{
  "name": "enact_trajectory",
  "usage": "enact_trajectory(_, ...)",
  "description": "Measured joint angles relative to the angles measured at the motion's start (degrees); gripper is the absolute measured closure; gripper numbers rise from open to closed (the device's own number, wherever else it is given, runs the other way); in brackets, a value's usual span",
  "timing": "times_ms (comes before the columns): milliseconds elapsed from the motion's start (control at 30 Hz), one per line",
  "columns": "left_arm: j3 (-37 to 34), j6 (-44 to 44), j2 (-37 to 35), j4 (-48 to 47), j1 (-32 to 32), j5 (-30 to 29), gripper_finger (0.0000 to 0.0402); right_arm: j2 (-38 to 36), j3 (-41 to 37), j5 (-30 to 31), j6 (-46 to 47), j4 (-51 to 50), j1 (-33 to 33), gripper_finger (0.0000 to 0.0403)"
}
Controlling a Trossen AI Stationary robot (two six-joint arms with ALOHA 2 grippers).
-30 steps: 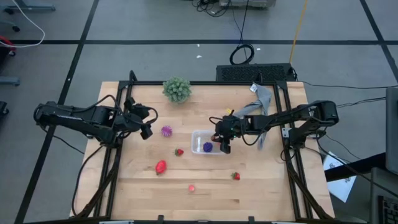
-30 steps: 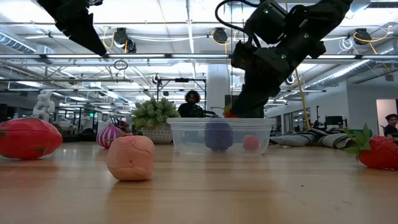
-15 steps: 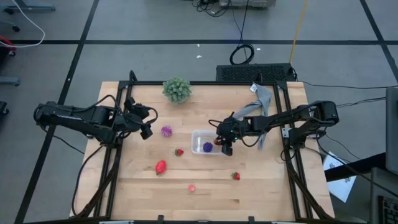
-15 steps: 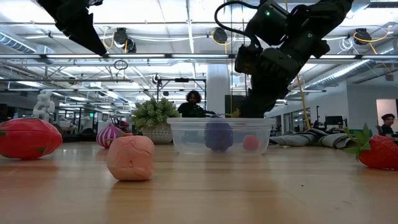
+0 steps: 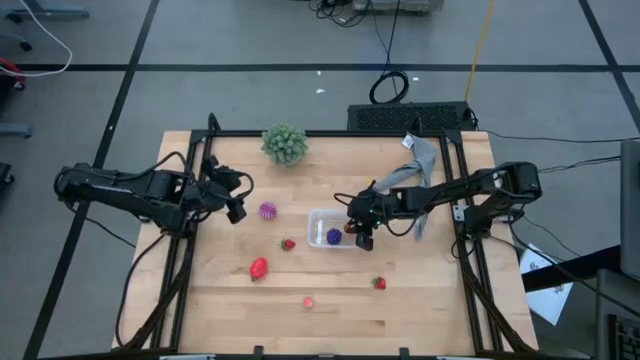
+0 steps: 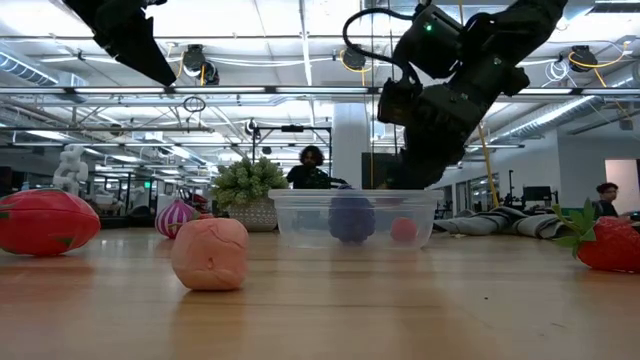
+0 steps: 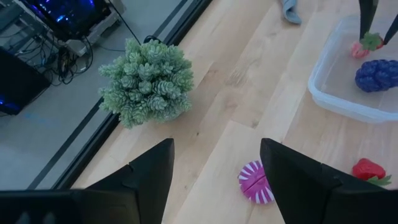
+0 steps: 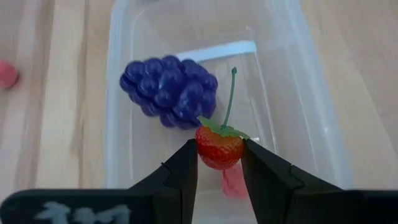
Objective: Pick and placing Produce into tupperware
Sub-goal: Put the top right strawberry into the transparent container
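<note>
The clear tupperware (image 5: 322, 228) sits mid-table and holds a dark purple grape cluster (image 8: 168, 91) and a pink piece (image 8: 233, 184). My right gripper (image 8: 219, 163) hovers over its right end, shut on a red strawberry (image 8: 219, 148). My left gripper (image 5: 237, 211) waits open, raised, at the left, beside the spiky magenta ball (image 5: 268, 210). On the wood lie a small strawberry (image 5: 288, 243), a larger red fruit (image 5: 259, 267), a pink piece (image 5: 308, 301) and another strawberry (image 5: 379, 283). My right gripper pinches the strawberry's red body (image 8: 208, 152) between its two fingers, one on each side. The fingers come from above, slanting in from the table's right. The berry is lifted clear of the tupperware floor, its green cap and stem (image 8: 230, 93) pointing away from the fingers.
A green bushy plant (image 5: 285, 143) stands near the far edge, and a grey cloth (image 5: 415, 165) lies at the far right under my right arm. Bare wood stretches along the near edge. In the low view, people show in the room behind the table.
My right gripper has sunk slightly above the tupperware, staying shut on the strawberry.
</note>
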Motion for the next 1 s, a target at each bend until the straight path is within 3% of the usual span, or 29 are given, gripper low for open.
enact_trajectory(300, 0.0, 0.0, 0.0, 0.0, 0.0, 0.0, 0.0158, 4.0, 1.6, -0.6, -1.5, 0.2, 0.0, 0.0295)
enact_trajectory(1000, 0.0, 0.1, 0.0, -0.1, 0.0, 0.0, 0.0158, 3.6, 2.4, -1.3, -4.6, -0.4, -0.1, 0.0291)
